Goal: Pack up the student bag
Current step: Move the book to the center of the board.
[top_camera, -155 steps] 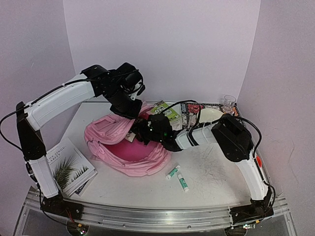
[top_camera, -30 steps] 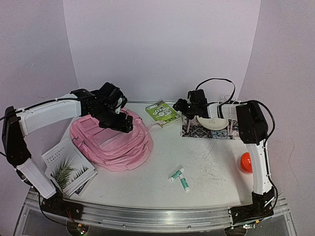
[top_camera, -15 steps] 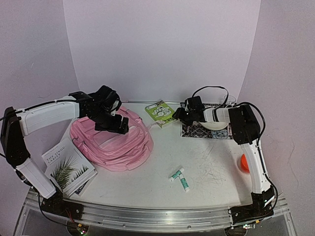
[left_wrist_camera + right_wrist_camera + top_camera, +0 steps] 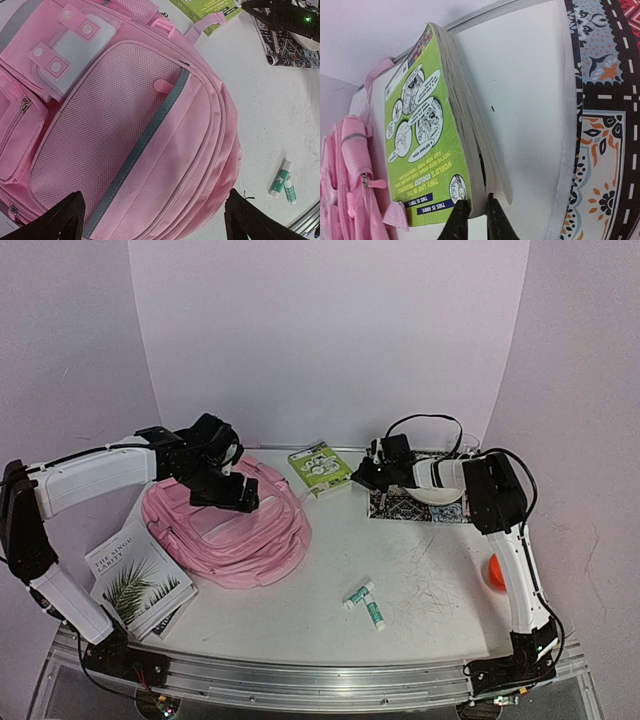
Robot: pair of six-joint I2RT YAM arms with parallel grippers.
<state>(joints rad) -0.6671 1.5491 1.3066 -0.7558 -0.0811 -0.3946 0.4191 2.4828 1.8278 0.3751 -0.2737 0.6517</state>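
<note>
My bag (image 4: 210, 150) is soft pink cloth, matt all over. Its front pocket is open-weave mesh (image 4: 100, 125), edged with a smooth grey band (image 4: 150, 135). The pale patch (image 4: 75, 47) near its top looks like smooth vinyl, set with slightly shiny pink studs. My left fingers (image 4: 60, 222) are matt black plastic, and so are my right fingers (image 4: 457, 220). The green book (image 4: 420, 145) has a glossy card cover, and its paper pages (image 4: 467, 130) are yellowish and rough at the edge. The mat (image 4: 605, 125) is printed cloth with a pale hem. The table (image 4: 525, 75) is white and matt, with a few small specks.
</note>
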